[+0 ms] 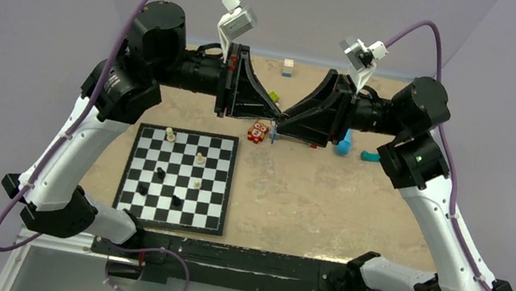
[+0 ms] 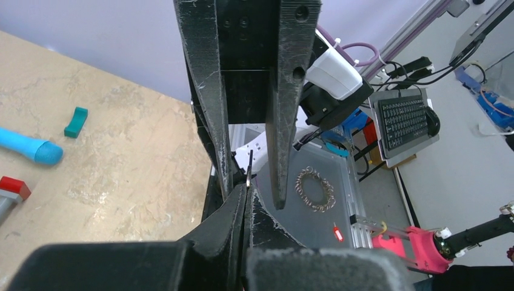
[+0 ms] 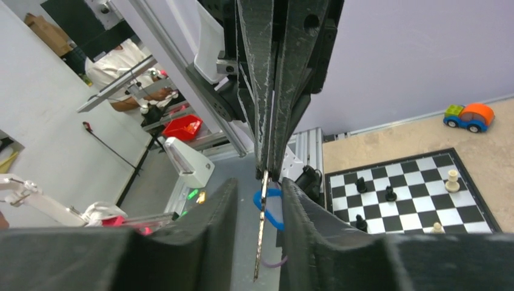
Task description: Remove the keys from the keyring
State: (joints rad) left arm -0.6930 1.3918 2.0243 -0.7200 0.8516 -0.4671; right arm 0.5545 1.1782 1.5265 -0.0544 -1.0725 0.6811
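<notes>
Chessboard (image 1: 178,178): laid at the near left of the table (image 1: 324,204), pieces standing; not involved.
Right gripper (image 3: 259,188): jaws stood apart, with a gap seen on each side of the key; nothing grasped.
Key (image 3: 260,236): thin silvery strip, seen edge-on, held in mid-air over the table's middle, untouched between the right jaws.
Keyring (image 3: 276,221): blue tag hung just beside the key; whether the ring is freed cannot be told.
Left gripper (image 2: 245,197): clenched on the key's far end, tip to tip with the right gripper.
Red toy (image 1: 258,131): on the table below the meeting point.
Risk: the grip is judged slight, on a thin end only. The key could be slipped out by a twist or pull and dropped beside the toy, or knocked loose if the right jaws are closed off-centre.
</notes>
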